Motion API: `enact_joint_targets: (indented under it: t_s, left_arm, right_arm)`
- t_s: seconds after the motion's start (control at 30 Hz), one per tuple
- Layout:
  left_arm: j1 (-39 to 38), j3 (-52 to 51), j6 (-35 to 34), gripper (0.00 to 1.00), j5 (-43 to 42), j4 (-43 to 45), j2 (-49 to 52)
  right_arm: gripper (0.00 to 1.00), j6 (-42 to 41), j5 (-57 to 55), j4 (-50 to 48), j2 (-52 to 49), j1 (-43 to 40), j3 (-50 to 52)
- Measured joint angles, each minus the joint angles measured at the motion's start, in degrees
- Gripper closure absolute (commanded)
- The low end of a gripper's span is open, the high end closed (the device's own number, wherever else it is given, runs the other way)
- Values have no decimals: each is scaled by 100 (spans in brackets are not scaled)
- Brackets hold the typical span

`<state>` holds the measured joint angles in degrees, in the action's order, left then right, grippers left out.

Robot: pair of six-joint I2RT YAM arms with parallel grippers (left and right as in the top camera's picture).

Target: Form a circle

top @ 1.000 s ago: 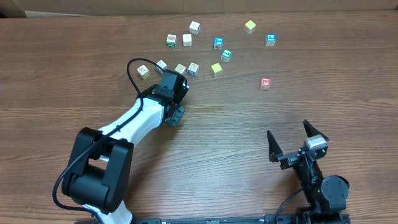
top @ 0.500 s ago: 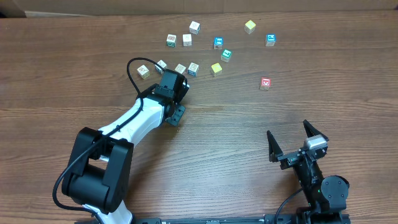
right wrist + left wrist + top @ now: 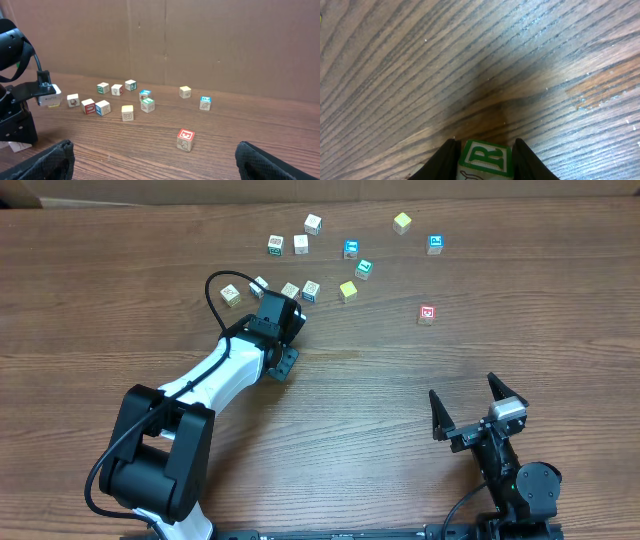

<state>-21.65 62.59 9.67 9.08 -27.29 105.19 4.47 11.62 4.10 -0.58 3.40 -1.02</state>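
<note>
Between the fingers of the left end effector (image 3: 484, 148) sits a green-R cube (image 3: 485, 160), pinched, its lower half cut off. Since a second ago nothing has shifted, so the circle (image 3: 311, 290) remains an open arc near the far edge of the surface (image 3: 380, 380). Meanwhile the right end effector (image 3: 463, 392) idles spread.

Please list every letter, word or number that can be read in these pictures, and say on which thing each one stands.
"R": a green letter in a green frame, on the cube held in the left gripper.
On the red cube: a red-framed mark, too blurred to read.
On the other cubes: coloured prints, too small to read.
No other text can be seen.
</note>
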Motion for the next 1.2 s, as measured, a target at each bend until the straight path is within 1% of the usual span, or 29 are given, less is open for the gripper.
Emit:
enact_joint_targets:
  t_s: [0.3,0.67,0.83,0.9,1.03,1.1,1.2]
  left_arm:
    - [4,0,-9,71,0,74,0]
    - [28,0,-181,73,37,74,0]
    - [101,0,-367,71,111,76,0]
    - [114,0,-376,69,138,74,0]
    - [114,0,-376,68,170,85,0]
    - [114,0,-376,64,173,98,0]
    - [114,0,-376,64,177,101,0]
  right_arm:
    - [0,2,0,-4,0,0,0]
    - [0,2,0,-2,0,0,0]
    - [0,2,0,-2,0,2,0]
    - [0,2,0,-2,0,0,0]
    - [0,2,0,2,0,2,0]
    - [0,2,0,-4,0,0,0]
    - [0,0,-2,-2,0,0,0]
